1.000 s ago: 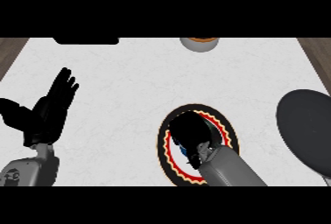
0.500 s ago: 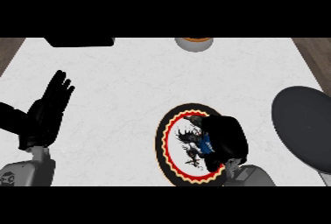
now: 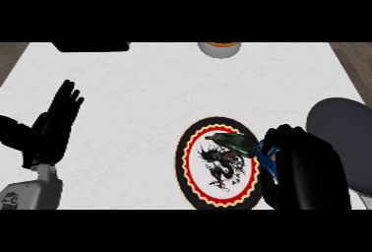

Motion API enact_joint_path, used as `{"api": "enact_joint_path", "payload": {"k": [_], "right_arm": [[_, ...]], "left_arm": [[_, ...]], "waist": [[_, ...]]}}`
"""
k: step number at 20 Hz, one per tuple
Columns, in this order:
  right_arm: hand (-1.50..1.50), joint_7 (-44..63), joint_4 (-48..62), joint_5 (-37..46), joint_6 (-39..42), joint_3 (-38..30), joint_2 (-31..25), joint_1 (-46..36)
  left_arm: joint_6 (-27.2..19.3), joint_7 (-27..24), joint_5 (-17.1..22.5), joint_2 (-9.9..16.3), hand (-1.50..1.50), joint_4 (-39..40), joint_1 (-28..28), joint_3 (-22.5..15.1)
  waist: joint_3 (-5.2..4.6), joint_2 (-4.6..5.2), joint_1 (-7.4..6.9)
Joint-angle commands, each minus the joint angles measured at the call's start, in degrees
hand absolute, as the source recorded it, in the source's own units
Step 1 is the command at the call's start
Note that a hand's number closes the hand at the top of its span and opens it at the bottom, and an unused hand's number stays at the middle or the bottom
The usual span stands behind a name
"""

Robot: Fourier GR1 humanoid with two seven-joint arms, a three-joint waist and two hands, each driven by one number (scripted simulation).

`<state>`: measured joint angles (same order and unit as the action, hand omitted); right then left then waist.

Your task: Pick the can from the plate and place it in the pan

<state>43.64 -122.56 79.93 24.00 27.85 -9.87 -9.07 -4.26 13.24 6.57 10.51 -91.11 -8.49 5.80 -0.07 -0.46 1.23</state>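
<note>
The round plate has a black rim, a red and cream ring and a black dragon figure in the middle; it lies at the lower centre of the white counter. My right hand is over the plate's right edge, fingers curled round the can. The can is tilted, its dark green end pointing left over the plate, with a strip of blue showing beside my fingers. The hand hides most of it. The dark grey pan lies just right of the hand, cut off by the view's edge. My left hand rests open at the left, fingers up.
A small orange and grey bowl stands at the counter's far edge, and a black object lies at the far left. Brown floor shows past the counter's left and right edges.
My right hand has moved from over the plate's middle to its right edge, toward the pan, bringing the can with it. The left hand has stayed put.
</note>
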Motion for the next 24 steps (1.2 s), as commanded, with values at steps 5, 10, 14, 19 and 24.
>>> {"api": "enact_joint_path", "payload": {"k": [5, 10, 14, 19, 24], "right_arm": [[1.5, 1.4, -13.3, -2.8, 11.8, -10.4, 0.3, -4.2], [1.5, -2.0, -13.5, -7.4, 9.9, -23.6, -2.7, -5.2], [1.5, -8.0, -8.8, -11.6, 1.0, -31.2, -3.9, -0.7], [1.5, -20.9, 5.1, -19.4, -11.7, -45.8, -8.2, 1.2], [1.5, -34.6, 18.6, -27.7, -18.6, -56.8, -13.2, 3.6]], "left_arm": [[1.1, 1.4, -0.3, -0.7, 0.0, -4.1, 3.0, -1.5], [1.6, 3.0, 1.2, 1.0, 0.0, -2.8, 0.6, 1.2], [2.3, 0.8, 0.7, 0.3, 0.0, -3.1, 1.8, 0.8], [0.7, 1.2, -0.1, -0.8, 0.0, -1.0, -0.7, 0.6], [0.8, 0.7, -0.8, -2.4, 0.0, -2.3, 1.6, -1.3]], "waist": [[0.07, 0.36, -1.26], [0.08, 0.42, -1.1], [0.08, 0.43, -1.16], [0.12, 0.56, -1.07], [0.15, 0.53, -1.17]]}}
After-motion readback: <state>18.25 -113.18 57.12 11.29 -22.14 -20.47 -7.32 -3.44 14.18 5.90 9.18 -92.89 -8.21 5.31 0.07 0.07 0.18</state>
